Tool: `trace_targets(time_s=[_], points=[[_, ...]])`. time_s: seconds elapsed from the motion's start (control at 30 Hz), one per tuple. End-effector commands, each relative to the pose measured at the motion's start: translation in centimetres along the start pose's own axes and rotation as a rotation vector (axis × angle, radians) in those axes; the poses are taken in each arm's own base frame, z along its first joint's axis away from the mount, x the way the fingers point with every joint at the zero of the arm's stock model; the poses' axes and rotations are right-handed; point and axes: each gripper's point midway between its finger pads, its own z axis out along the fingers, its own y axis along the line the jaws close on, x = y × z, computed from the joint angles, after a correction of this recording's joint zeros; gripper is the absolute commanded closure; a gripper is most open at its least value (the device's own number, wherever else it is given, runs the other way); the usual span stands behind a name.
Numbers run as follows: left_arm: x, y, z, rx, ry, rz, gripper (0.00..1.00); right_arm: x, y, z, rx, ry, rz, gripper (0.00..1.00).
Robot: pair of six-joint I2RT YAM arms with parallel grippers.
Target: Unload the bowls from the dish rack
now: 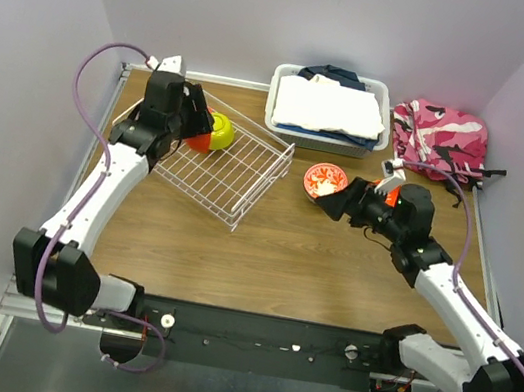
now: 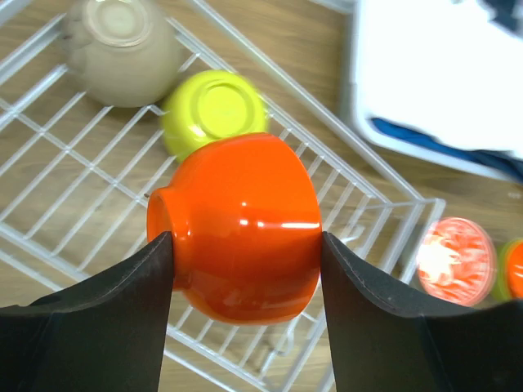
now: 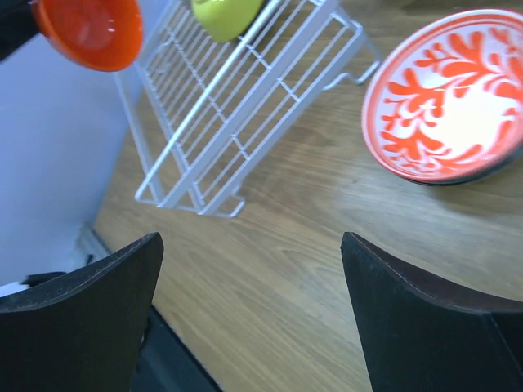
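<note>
step: unloading, one bowl gripped and not yet set down
left pincer (image 2: 245, 245): clamped on orange bowl (image 2: 245, 188), bowl tipped on its side, held over dish rack (image 1: 230, 175)
in rack: lime-yellow bowl (image 2: 214, 110) and taupe bowl (image 2: 122, 45), both upside down
out of rack: red-patterned bowl (image 1: 326, 180) on counter (image 1: 263, 247), right of rack
right pincer (image 3: 252, 245): wide open, empty, above counter near patterned bowl
next: carry orange bowl clear over rack's side, pass it to the right pincer, then release
</note>
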Motion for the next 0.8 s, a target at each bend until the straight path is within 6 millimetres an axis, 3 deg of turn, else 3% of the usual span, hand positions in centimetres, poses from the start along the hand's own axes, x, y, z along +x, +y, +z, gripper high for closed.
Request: trace_targets(time_s=[0.0,0.03,0.1,0.13,0.2,0.23,0.3,0.33,0.57,0.77], points=[[-1.9,-6.5,-3.9,0.364,-0.092,-0.166,0.48,-2.1,5.0,0.6,-0.232,-0.026,0.058,0.03],[-0.7,-6.5,-3.8,0.382,-0.071,-0.192,0.48,-2.2,5.2,0.8,-0.244,-0.025,0.065,0.03],[-1.1,-8.1,-5.3,0.481,-0.097,-0.261,0.47,-2.3,5.8,1.3,-0.276,-0.018,0.096,0.03],[0.2,-8.4,-5.5,0.520,-0.063,-0.279,0.48,-2.3,5.9,1.5,-0.287,-0.015,0.109,0.03],[-0.1,-9.8,-6.7,0.605,-0.090,-0.314,0.47,-2.3,6.6,1.9,-0.325,-0.007,0.152,0.04],[1.4,-10.6,-6.9,0.640,-0.051,-0.342,0.47,-2.3,6.9,2.0,-0.334,-0.008,0.162,0.04],[1.5,-11.9,-7.8,0.703,-0.060,-0.355,0.47,-2.1,7.2,2.4,-0.336,-0.005,0.185,0.05],[2.8,-12.8,-8.1,0.730,-0.027,-0.364,0.47,-2.1,7.3,2.6,-0.333,-0.006,0.192,0.05],[4.9,-16.7,-10.3,0.881,0.008,-0.373,0.46,-1.3,6.5,3.7,-0.287,0.002,0.274,0.08],[6.3,-18.3,-10.8,0.935,0.045,-0.377,0.45,-1.2,6.0,4.2,-0.269,0.001,0.300,0.11]])
